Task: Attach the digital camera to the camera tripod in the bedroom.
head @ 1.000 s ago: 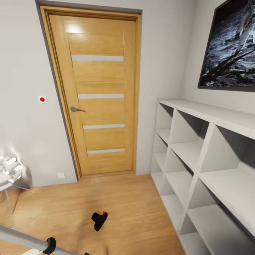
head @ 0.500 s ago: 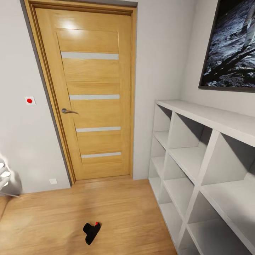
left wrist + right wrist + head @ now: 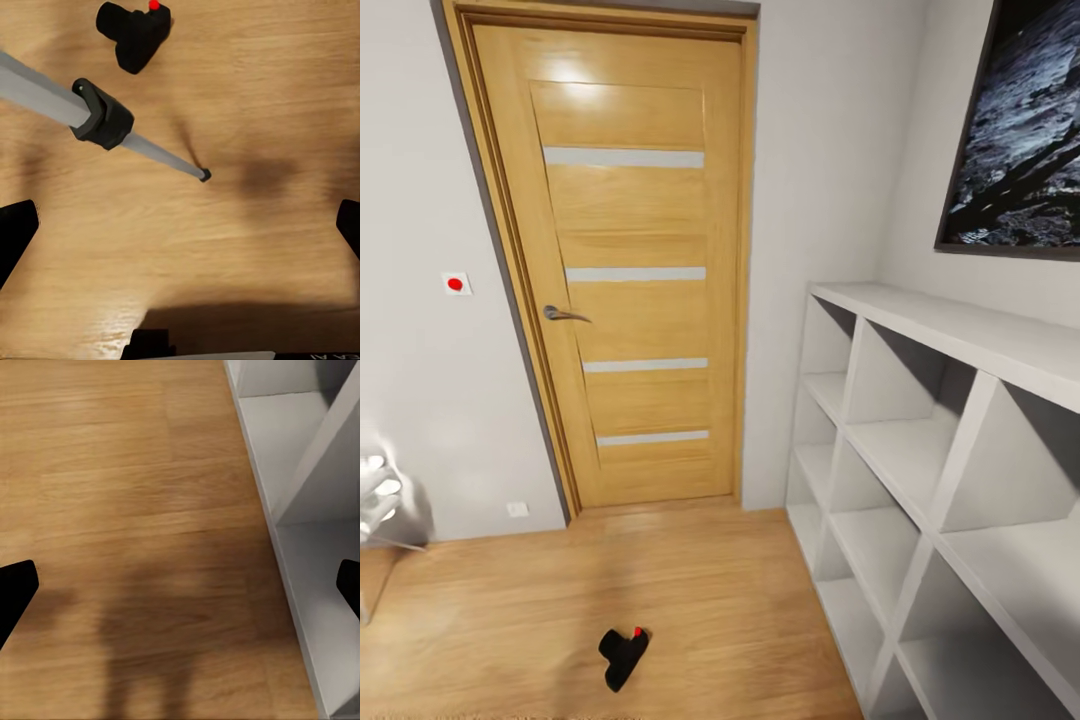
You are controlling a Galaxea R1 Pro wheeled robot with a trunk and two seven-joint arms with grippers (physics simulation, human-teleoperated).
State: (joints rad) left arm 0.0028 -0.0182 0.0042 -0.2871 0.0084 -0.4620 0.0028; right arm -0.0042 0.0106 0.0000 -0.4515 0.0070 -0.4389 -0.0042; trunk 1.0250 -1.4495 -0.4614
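On floor beyond spread left tool [image 3: 180, 225]: digital camera [image 3: 135, 34], apart.

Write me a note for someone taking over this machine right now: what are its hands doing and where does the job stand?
Left hand: open, empty, above the wood floor.
Right hand: open, empty, beside the white shelves.
Digital camera: lying on the floor in front of the door.
Camera tripod: one leg seen by the left wrist, close to the camera.
Done: nothing picked up.
Left: grasp the camera and mount it on the tripod.
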